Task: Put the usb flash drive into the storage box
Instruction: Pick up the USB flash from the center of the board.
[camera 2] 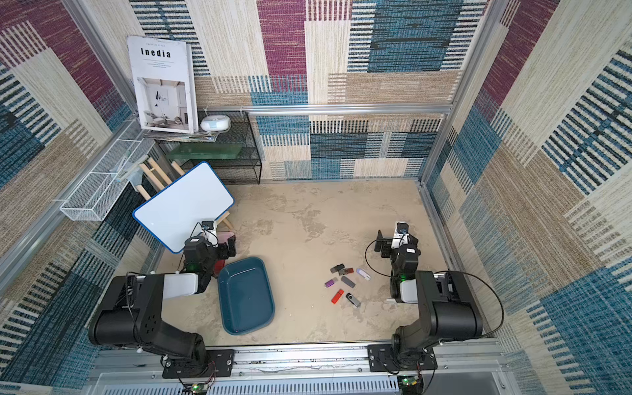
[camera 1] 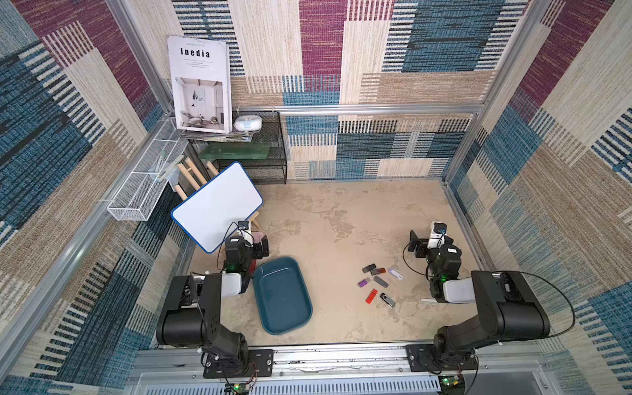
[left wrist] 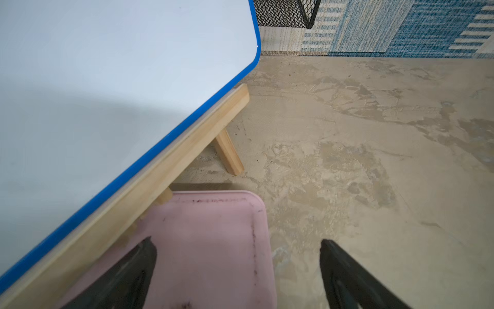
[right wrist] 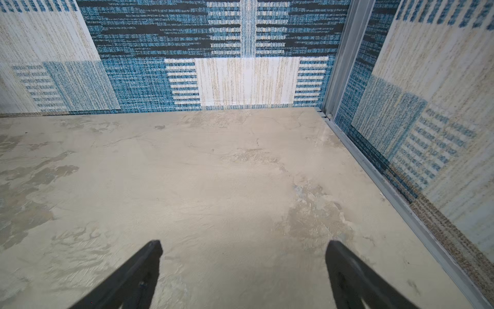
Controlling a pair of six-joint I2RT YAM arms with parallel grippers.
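- Seven usb flash drives (camera 1: 380,281) are counted in both top views. They lie loose in one cluster on the bench (camera 1: 342,219), all outside the storage box (camera 1: 282,301) and well apart from it, near the right arm.
- One of each kind is seen: a purple drive (camera 1: 364,282), a red drive (camera 1: 371,296), a grey drive (camera 1: 380,281), a pale lavender drive (camera 1: 395,274), a black swivel drive (camera 1: 387,300), a dark grey drive (camera 1: 369,268) and a dark reddish drive (camera 1: 378,271). The last two are touching.
- One storage box, dark teal, is set on the bench just beside the left arm.
- The left gripper (left wrist: 237,242) is held with its jaws spread wide and nothing is gripped. It is placed over a corner of one pink lidded box (left wrist: 208,235), beside one blue-edged whiteboard (left wrist: 107,93) on a wooden easel (left wrist: 187,149).
- The right gripper (right wrist: 244,242) is likewise held with its jaws spread wide and nothing is gripped, over bare bench near a wall corner.
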